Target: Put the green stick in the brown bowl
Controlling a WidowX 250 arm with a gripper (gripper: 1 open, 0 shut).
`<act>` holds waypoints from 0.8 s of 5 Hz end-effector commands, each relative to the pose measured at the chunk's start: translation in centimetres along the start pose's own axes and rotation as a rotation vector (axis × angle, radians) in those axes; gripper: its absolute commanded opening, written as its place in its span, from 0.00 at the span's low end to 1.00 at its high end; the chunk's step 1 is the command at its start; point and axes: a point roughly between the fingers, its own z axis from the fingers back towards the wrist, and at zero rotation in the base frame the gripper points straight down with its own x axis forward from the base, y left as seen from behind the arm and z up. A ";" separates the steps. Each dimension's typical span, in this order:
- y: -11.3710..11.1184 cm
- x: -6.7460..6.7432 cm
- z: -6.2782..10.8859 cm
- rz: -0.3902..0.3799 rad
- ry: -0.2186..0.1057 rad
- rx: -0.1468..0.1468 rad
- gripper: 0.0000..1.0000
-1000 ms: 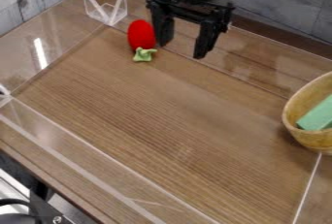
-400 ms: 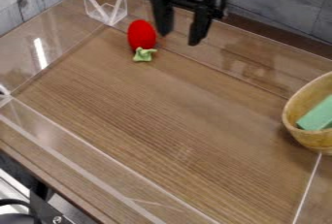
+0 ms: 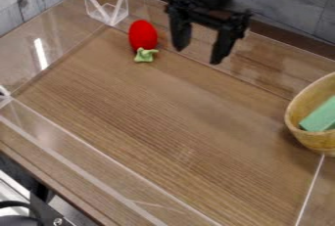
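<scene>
The jaws [image 3: 206,49] hang apart and unladen; with the stick [image 3: 318,115] already in the bowl [image 3: 295,103], best retreat high, touching neither.

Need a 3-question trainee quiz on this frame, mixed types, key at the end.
1. True or false: the green stick lies inside the brown bowl.
2. Multiple choice: which thing is nearest the red strawberry toy?
a) the brown bowl
b) its yellow-green leafy bit
c) the green stick
3. Fill in: the bowl is cut off by the ____ edge of the picture.

Key: 1 true; 2 b; 3 right
</scene>
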 end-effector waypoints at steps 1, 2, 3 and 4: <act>2.2 0.1 2.0 -0.013 -0.067 0.012 1.00; 2.0 0.0 3.4 -0.026 -0.069 0.004 1.00; 1.3 0.2 4.4 -0.045 -0.073 0.001 1.00; -0.1 -0.6 4.2 -0.029 -0.076 -0.001 1.00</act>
